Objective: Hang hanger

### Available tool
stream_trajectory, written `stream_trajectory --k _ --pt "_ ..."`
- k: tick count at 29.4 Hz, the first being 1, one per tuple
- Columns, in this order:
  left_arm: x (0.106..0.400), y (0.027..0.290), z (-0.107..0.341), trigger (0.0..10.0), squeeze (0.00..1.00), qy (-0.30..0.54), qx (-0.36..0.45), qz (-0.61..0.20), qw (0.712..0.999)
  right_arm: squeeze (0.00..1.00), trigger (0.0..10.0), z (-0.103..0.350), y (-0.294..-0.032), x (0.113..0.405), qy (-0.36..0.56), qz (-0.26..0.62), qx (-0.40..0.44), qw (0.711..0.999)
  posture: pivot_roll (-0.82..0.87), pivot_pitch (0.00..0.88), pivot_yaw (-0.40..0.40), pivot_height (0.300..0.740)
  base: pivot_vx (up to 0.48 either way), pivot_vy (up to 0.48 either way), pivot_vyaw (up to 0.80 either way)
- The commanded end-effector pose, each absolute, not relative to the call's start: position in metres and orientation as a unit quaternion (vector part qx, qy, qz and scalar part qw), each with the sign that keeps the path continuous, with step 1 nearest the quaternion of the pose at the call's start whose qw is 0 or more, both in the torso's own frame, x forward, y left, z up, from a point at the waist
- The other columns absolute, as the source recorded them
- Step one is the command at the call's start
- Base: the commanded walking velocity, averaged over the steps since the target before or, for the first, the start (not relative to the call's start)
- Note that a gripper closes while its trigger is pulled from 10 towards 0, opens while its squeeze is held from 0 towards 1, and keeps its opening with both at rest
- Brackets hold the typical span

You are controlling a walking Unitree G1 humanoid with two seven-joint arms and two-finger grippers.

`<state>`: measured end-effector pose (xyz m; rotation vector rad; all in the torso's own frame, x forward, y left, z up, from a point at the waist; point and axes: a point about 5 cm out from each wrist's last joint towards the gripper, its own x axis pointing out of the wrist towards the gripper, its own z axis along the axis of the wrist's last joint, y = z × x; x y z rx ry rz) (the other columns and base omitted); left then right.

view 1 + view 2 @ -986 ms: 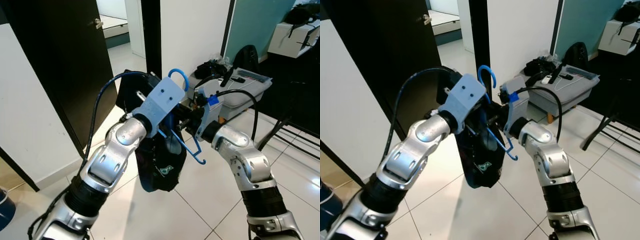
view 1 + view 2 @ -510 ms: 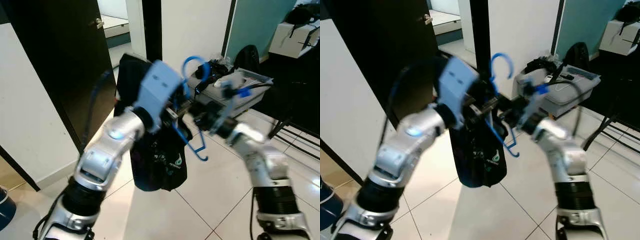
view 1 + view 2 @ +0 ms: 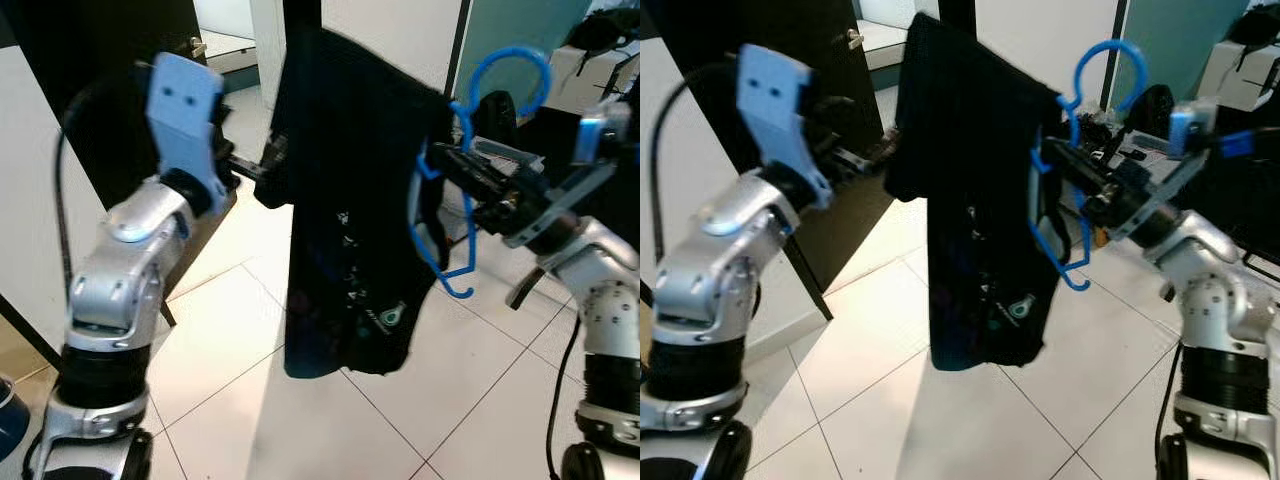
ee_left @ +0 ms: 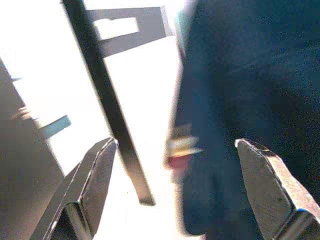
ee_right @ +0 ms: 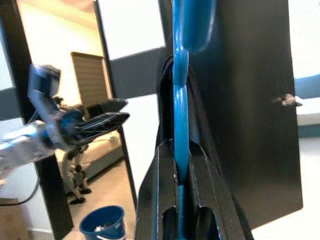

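Right wrist view — right claw clamping blue hanger.

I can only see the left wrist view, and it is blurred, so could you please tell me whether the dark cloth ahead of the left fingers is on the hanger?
Observer: Yes, the dark garment is draped on the blue hanger and hangs down above the tiled floor.
Operator: Thank you. What is holding the hanger?
Observer: The right gripper is shut on the hanger, holding it up at the garment's right side.
Operator: Is its hook on anything yet?
Observer: No, the hook stands free in the air, not yet hung on anything.
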<state>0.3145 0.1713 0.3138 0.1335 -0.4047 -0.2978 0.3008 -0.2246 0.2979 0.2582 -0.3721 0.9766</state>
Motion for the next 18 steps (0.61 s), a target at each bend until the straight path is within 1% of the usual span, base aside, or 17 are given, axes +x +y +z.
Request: stream_trajectory --k 1,2,3,4,7,8,9,11,14,18 --pt "0.314 0.192 0.3 10.0 0.01 -0.178 0.061 -0.129 0.974 0.0 10.0 0.312 -0.229 0.286 -0.206 0.517 0.121 0.822 -0.01 0.0 0.039 0.731 0.0 0.0 0.0" --pt "0.312 0.197 0.296 10.0 0.0 -0.177 0.054 -0.133 0.974 0.0 10.0 0.313 -0.231 0.28 -0.203 0.536 0.116 0.811 -0.01 0.0 0.034 0.731 0.0 0.0 0.0" --pt "0.312 0.197 0.296 10.0 0.0 -0.177 0.054 -0.133 0.974 0.0 10.0 0.313 -0.231 0.28 -0.203 0.536 0.116 0.811 -0.01 0.0 0.034 0.731 0.0 0.0 0.0" --pt "0.31 0.198 0.295 10.0 0.0 -0.178 0.043 -0.144 0.972 0.0 10.0 0.314 -0.233 0.275 -0.2 0.55 0.115 0.802 -0.01 0.0 0.032 0.731 0.0 0.0 0.0" --pt "0.308 0.198 0.295 10.0 0.0 -0.179 0.036 -0.152 0.971 0.0 10.0 0.315 -0.234 0.273 -0.199 0.559 0.114 0.797 -0.01 0.0 0.032 0.731 0.0 0.0 0.0" --pt "0.307 0.196 0.295 10.0 0.0 -0.182 0.026 -0.168 0.968 0.0 10.0 0.316 -0.235 0.271 -0.198 0.565 0.118 0.792 -0.01 0.0 0.033 0.731 0.0 0.0 0.0" --pt "0.303 0.191 0.295 10.0 0.0 -0.184 0.019 -0.202 0.962 0.0 10.0 0.318 -0.236 0.269 -0.192 0.577 0.123 0.784 -0.01 0.0 0.033 0.731 0.0 0.0 0.0" --pt "0.303 0.191 0.295 10.0 0.0 -0.184 0.019 -0.202 0.962 0.0 10.0 0.318 -0.236 0.269 -0.192 0.577 0.123 0.784 -0.01 0.0 0.033 0.731 0.0 0.0 0.0" --pt "0.291 0.175 0.296 10.0 0.0 -0.191 0.005 -0.285 0.939 0.0 10.0 0.32 -0.238 0.264 -0.173 0.599 0.126 0.772 -0.01 0.0 0.033 0.731 0.0 0.0 0.0" --pt "0.287 0.17 0.297 10.0 0.0 -0.191 0.005 -0.31 0.931 0.0 10.0 0.321 -0.238 0.263 -0.166 0.603 0.123 0.771 -0.01 0.0 0.033 0.731 0.0 0.0 0.0"
